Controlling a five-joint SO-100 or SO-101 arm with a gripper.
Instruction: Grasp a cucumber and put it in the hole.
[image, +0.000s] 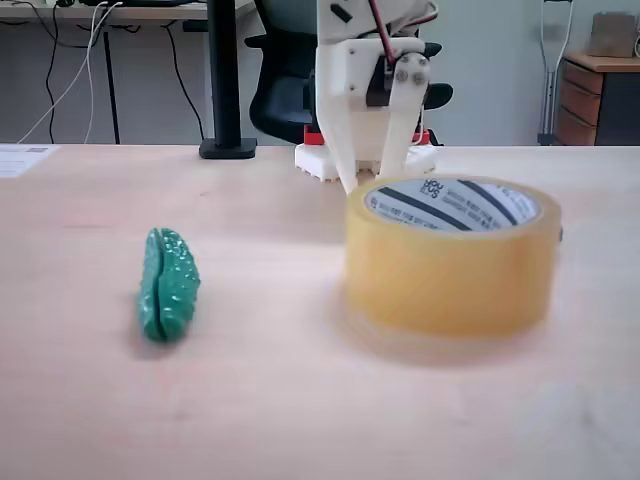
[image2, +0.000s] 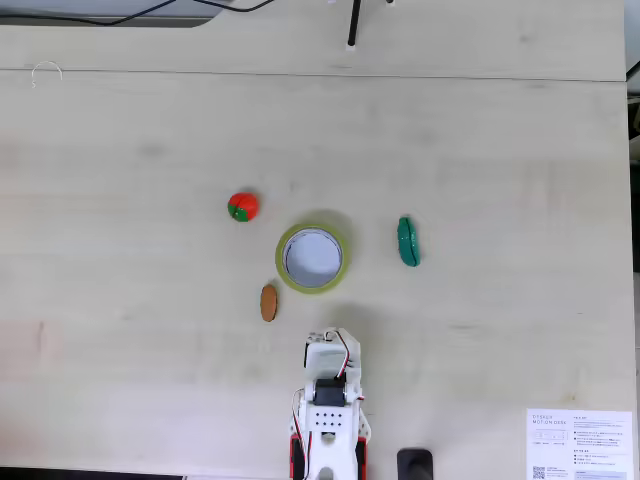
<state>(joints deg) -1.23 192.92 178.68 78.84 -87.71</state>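
1. Low side-on fixed view first: the cucumber (image: 168, 284) lies on the table (image: 300, 400), left of the tape roll (image: 452, 258) and well apart from it, one pointed end aimed roughly at the camera.
2. Its lengthwise seam and bumpy skin both show; nothing is touching it.
3. The roll sits flat, and the hole (image: 455, 203) faces up, ringed by the white core with black stripes.
4. Behind the roll stands the arm, its gripper (image: 375, 170) hanging with the fingers pointing down at the table just past the roll's far edge.
5. Jaws: the two fingers converge toward their tips with nothing between them, but the roll hides the tips, so I cannot tell how wide they stand.
6. Up to the top-down fixed view: the roll (image2: 342, 268) is mid-table, the hole (image2: 312, 257) open with pale table seen through it.
7. The cucumber (image2: 408, 242) lies right of the roll here, clear of it.
8. A tomato (image2: 242, 206) sits upper left of the roll, and a brown oval piece (image2: 268, 302) just off its lower left.
9. The arm (image2: 330, 400) rises from the bottom edge, its front end near the roll's lower rim, not touching.
10. A printed sheet (image2: 578, 445) lies in the lower right corner.
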